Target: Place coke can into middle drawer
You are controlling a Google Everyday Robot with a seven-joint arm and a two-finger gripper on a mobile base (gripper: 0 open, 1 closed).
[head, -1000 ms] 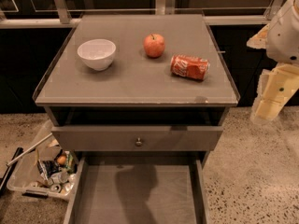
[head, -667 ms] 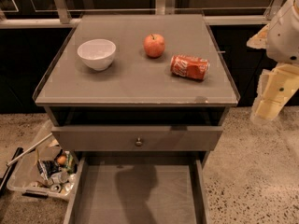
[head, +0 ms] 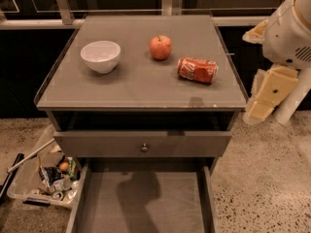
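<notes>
Red can (head: 197, 70) is lying on its side on the worktop (head: 141, 89), right half, close to the right edge. It's resting on its round wall, so I'm guessing it could be rolling if nudged. Nothing is touching it.

Reply: And the end effector (head: 266, 101)? I'm seeing it hanging off to the right of the cabinet, above worktop level, well apart from the can.

OP: Yep. It's open, and the can isn't in it, so I'm reckoning the pick isn't started yet.

Reply: Drawer (head: 180, 205) is sitting pulled out at the bottom of the shot, floor bare apart from a shadow, so the drop spot is waiting. Anything getting in the way?

OP: Apple (head: 160, 47) is sitting left of the can and a bit further back, near but not touching. With that similar colour, it's the one to avoid grabbing. Bowl (head: 100, 56) is sitting well apart on the left. The closed front (head: 144, 147) with the knob is sitting between worktop and drawer, so I'm thinking the can is needing to come out past the worktop's front edge before going down. Bin (head: 43, 178) of junk on the floor, left side, is looking out of the path.
</notes>
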